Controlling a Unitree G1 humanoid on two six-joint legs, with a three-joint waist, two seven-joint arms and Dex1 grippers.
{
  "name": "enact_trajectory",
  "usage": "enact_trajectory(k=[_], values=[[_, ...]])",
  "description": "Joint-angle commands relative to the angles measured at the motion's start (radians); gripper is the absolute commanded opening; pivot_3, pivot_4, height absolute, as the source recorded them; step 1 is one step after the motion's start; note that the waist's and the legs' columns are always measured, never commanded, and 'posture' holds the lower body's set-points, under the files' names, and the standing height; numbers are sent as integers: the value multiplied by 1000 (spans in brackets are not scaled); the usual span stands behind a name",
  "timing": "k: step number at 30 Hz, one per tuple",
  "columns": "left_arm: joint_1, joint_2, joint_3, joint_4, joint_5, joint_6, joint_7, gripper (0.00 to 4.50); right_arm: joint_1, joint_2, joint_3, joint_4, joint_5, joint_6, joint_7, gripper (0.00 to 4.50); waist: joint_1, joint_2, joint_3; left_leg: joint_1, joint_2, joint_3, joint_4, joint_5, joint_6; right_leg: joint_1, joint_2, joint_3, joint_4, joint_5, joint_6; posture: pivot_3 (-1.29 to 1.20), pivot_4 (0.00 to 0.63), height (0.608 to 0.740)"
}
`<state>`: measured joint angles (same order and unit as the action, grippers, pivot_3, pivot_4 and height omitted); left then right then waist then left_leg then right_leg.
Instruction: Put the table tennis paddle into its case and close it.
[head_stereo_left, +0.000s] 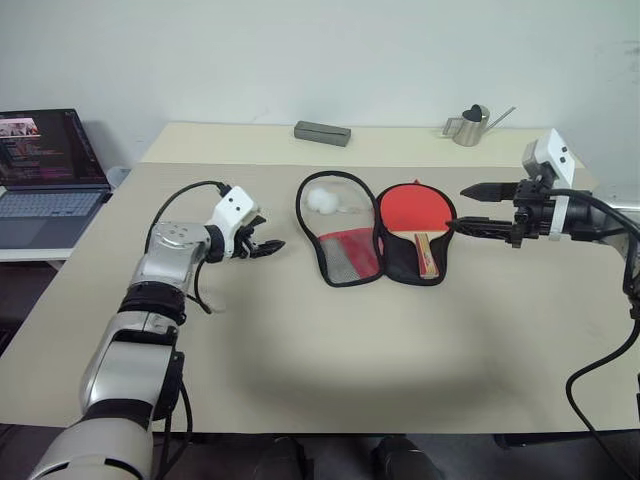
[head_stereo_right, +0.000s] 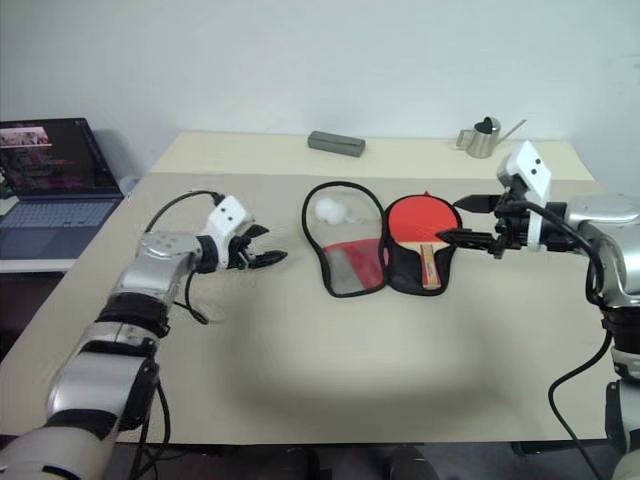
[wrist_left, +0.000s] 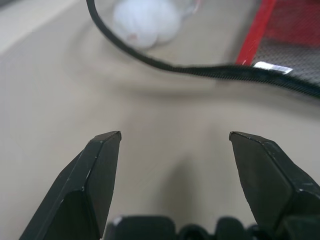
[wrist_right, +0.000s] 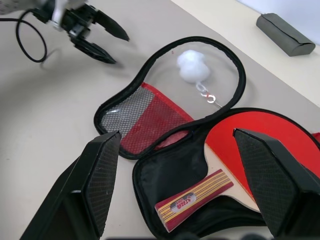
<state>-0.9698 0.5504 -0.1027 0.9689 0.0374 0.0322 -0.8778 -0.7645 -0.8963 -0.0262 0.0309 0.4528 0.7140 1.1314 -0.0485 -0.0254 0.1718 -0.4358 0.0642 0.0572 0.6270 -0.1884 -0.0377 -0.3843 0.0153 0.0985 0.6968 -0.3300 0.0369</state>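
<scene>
The table tennis paddle (wrist_right: 240, 155) is seen lying in the black half of the case (head_stereo_left: 375, 232), which is spread open flat on the desk (head_stereo_left: 300, 340); the clear-and-mesh flap is not yet folded over. The left claw (head_stereo_left: 268, 246) is held wide and empty beside the flap, the right claw (head_stereo_left: 470, 210) wide and empty above the paddle. If the flap's thin edge is pinched poorly, it could slip free, or the case could be dragged and the paddle shifted out.

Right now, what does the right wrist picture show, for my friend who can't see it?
The case lies open on the table with the table tennis paddle resting in one half. The right gripper hovers above with open jaws; a white pompom sits on the clear half.
</scene>
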Motion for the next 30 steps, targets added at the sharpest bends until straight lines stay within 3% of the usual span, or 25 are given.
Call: enact_trajectory(k=[1, 8, 17, 25, 30], values=[[-74, -28, 0, 79, 31, -43, 71, 3797, -18, -18, -31, -31, 11, -7, 2, 3896, 1, 0, 0, 0, 0, 0, 0, 0, 0, 0, 0, 0, 0, 0, 0, 0, 150, 740], [-151, -131, 12, 249, 60, -82, 193, 3797, 3, -23, -54, -68, 28, 16, -15, 3896, 4, 0, 0, 0, -1, 0, 0, 0, 0, 0, -1, 0, 0, 0, 0, 0, 150, 740], [-207, -227, 98, 329, 20, -90, 286, 3797, 47, -37, -114, -141, 76, 85, -56, 3896, 9, -1, 0, 0, -1, 0, 0, 0, 0, 0, -1, 0, 0, 0, 0, 0, 150, 740], [-247, -309, 220, 340, -57, -82, 241, 3797, 104, -59, -156, -210, 111, 131, -89, 3896, 16, -1, 0, 0, -1, 1, 0, 0, -1, 0, -1, 0, 0, 0, 0, 0, 150, 740], [-269, -351, 220, 340, -53, -80, 154, 3797, 140, -84, -186, -246, 134, 155, -100, 3896, 16, -1, 0, 0, -2, 1, 0, 1, -1, 1, -1, 0, 0, 0, 1, 0, 150, 740]])
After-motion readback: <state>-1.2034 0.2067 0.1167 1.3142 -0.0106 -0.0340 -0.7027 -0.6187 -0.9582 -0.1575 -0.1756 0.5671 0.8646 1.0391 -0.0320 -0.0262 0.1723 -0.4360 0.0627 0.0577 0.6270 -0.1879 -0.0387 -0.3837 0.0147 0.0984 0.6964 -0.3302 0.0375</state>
